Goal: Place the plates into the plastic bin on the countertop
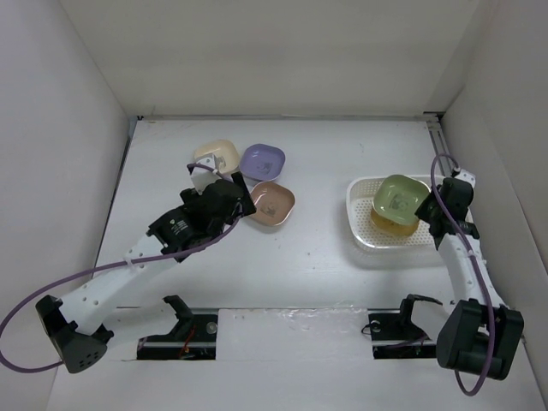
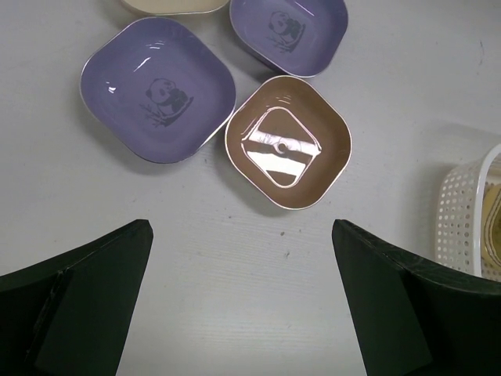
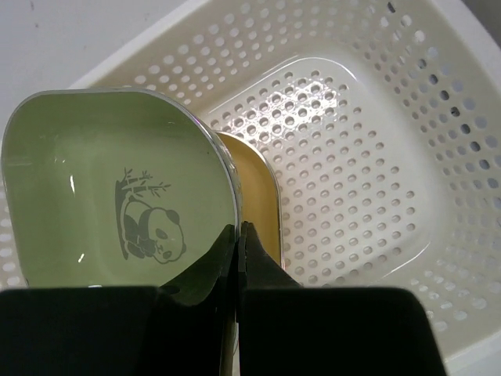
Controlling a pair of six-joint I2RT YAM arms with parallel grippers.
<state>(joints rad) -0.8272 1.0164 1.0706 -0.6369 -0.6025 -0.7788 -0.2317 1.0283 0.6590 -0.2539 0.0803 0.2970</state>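
White countertop (image 1: pixel 325 257) | right gripper (image 3: pixel 239 233) pinches green plate (image 3: pixel 102 164) rim over bin (image 3: pixel 368 188)

We found the plain white countertop (image 1: pixel 317 274) boxed in on three sides by bare white panels: a left wall (image 1: pixel 51 171), a back wall (image 1: pixel 274 51) and a right wall (image 1: pixel 505 128), each running out of the frame. A thin dark seam (image 1: pixel 282 116) ran where the back wall met the surface. A slotted metal strip (image 1: pixel 437 137) lay in the far right corner. A glossy band of clear tape (image 1: pixel 291 315) glinted along the near edge. The light was soft and even, the shadows faint. Up close, we saw a few small dark specks (image 2: pixel 286 253) on the surface.
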